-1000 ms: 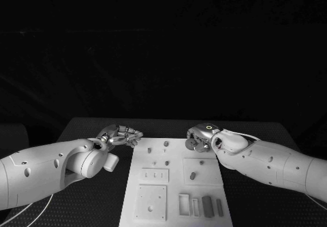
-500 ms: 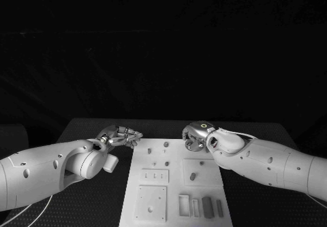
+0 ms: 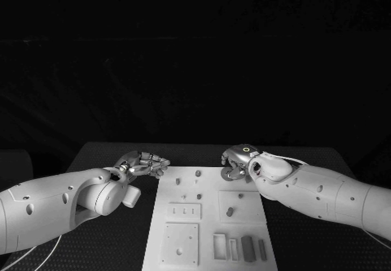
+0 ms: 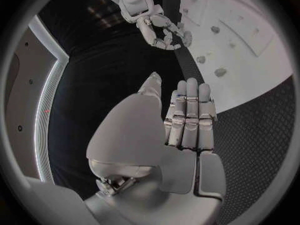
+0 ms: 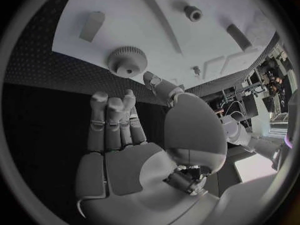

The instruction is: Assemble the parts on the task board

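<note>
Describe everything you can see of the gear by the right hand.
The gear is a small pale round wheel with fine teeth round its rim and a dark hole at its centre. It lies flat at the far right corner of the task board, near the board's edge. The right hand hovers just behind it, fingers open, not touching.

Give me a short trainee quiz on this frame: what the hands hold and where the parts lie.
1. True or false: the left hand holds a part.
2. The gear beyond the right hand lies: A) on the task board; B) on the black table; C) in the right hand's fingers.
3. Fill in: the row of rectangular pieces sits at the board's end ___ the robot (nearest or farthest).

Key: 1 false, its fingers hold nothing. 2 A, close to the board's edge. 3 nearest.
</note>
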{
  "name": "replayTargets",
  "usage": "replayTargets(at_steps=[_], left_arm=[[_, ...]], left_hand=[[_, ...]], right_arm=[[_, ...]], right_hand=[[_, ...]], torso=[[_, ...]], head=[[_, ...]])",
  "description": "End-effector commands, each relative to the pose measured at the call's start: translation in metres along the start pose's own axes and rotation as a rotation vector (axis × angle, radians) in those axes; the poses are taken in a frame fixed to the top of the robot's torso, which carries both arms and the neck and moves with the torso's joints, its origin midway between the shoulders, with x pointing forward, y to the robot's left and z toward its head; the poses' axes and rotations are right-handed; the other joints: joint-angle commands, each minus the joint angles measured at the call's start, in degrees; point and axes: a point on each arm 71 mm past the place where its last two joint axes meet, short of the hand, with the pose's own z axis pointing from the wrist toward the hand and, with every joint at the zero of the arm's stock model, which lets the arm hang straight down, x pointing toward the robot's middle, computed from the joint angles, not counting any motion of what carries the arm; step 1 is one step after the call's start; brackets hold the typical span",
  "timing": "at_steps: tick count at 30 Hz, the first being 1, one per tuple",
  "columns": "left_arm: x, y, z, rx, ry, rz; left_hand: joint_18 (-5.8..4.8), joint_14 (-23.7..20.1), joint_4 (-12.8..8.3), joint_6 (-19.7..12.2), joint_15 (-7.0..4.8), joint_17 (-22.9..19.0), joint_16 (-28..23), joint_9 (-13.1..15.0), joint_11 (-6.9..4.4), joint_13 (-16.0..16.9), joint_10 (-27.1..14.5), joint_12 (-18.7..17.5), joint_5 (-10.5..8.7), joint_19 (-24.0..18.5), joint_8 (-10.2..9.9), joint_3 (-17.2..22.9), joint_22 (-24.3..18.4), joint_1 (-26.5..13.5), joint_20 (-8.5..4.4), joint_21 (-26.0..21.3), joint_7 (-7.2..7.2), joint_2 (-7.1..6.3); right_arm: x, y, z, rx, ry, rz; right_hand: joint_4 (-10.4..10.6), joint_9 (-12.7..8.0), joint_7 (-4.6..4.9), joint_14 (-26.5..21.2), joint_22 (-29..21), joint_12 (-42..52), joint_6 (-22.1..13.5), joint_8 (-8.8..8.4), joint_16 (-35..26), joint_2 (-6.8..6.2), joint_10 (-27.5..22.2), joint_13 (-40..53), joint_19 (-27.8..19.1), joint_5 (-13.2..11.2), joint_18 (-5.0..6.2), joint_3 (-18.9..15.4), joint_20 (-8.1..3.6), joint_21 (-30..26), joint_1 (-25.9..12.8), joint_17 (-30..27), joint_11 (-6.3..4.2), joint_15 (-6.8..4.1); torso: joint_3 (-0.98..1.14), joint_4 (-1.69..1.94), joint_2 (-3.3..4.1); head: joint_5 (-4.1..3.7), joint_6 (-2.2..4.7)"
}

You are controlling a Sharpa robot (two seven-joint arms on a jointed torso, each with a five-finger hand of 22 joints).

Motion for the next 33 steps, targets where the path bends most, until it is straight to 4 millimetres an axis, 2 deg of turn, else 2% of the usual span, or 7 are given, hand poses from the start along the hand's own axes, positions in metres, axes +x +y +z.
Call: replayTargets(at_steps=[1, 7, 15, 23, 33], left_arm=[[0.002, -0.002, 0.001, 0.009, 0.011, 0.0], [0.001, -0.002, 0.001, 0.01, 0.011, 0.0], [0.001, -0.001, 0.001, 0.009, 0.009, 0.0], [0.001, -0.002, 0.001, 0.01, 0.011, 0.0], [0.002, -0.002, 0.001, 0.009, 0.013, 0.0]], left_hand=[[1.15, 0.4, 0.0, 0.1, 0.18, 0.1, -0.4, 0.1, 0.25, 0.1, -0.2, -0.2, -0.31, -0.4, -0.3, -0.3, 0.7, -0.1, 0.09, 0.2, 0.2, 0.4], [1.14, 0.4, 0.0, 0.1, 0.18, 0.1, -0.4, 0.1, 0.26, 0.1, -0.2, -0.3, -0.31, -0.4, -0.3, -0.3, 0.7, -0.1, 0.1, 0.2, 0.2, 0.39], [1.14, 0.4, 0.0, 0.1, 0.19, 0.1, -0.4, 0.1, 0.28, 0.1, -0.2, -0.3, -0.31, -0.4, -0.4, -0.3, 0.7, -0.2, 0.1, 0.2, 0.21, 0.41], [1.14, 0.4, 0.0, 0.1, 0.19, 0.1, -0.4, 0.1, 0.28, 0.1, -0.2, -0.3, -0.31, -0.4, -0.4, -0.3, 0.7, -0.2, 0.1, 0.2, 0.21, 0.43], [1.15, 0.4, 0.0, 0.1, 0.18, 0.2, -0.4, 0.1, 0.28, 0.1, -0.2, -0.3, -0.3, -0.4, -0.4, -0.3, 0.7, -0.2, 0.1, 0.2, 0.21, 0.46]], right_arm=[[0.004, -0.005, 0.001, 0.007, 0.045, 0.018], [0.008, -0.007, 0.0, 0.009, 0.075, 0.029], [0.015, -0.012, -0.001, 0.018, 0.099, 0.037], [0.021, -0.011, -0.002, 0.016, 0.108, 0.045], [0.026, -0.011, -0.002, 0.013, 0.135, 0.048]], right_hand=[[-0.3, -0.3, 2.08, -0.1, -0.1, 0.3, -2.9, -0.57, -0.4, 0.01, -0.3, -0.1, -0.6, 0.0, 1.21, -0.7, 0.17, -0.3, -0.5, -0.1, 0.61, 0.61], [-0.6, -0.6, 2.81, -0.8, -0.1, 0.7, -4.6, -1.33, -0.4, 0.0, -1.3, -0.3, -1.0, 0.1, 1.21, -1.5, 0.52, -0.5, -0.9, -0.1, 1.29, 1.3], [0.1, -0.5, 3.08, -1.1, -0.1, 1.2, -3.8, -0.8, -0.2, 0.13, -1.8, -0.5, -1.2, 0.2, 1.21, -1.2, 0.78, -0.6, -0.9, -0.1, 1.56, 1.6], [1.1, -0.3, 2.8, -1.1, -0.1, 1.8, -2.5, -0.07, 0.1, 0.22, -1.8, -0.7, -1.0, 0.2, 1.21, -0.5, 0.86, -0.4, -0.4, -0.2, 1.32, 1.38], [2.9, 0.0, 1.96, -0.9, -0.1, 2.4, 0.1, 1.25, 0.4, 0.73, -1.5, -1.5, -0.7, 0.0, 1.21, 1.5, 0.73, -0.2, 0.8, -0.4, 0.52, 0.64]], torso=[[0.08, 0.07, 0.01], [0.03, -0.11, -0.01], [0.08, -0.04, 0.0], [0.07, -0.07, 0.0], [0.06, -0.06, 0.0]], head=[[0.0, -0.11], [0.1, -0.17], [0.15, -0.28], [0.27, -0.47], [0.2, -0.56]])
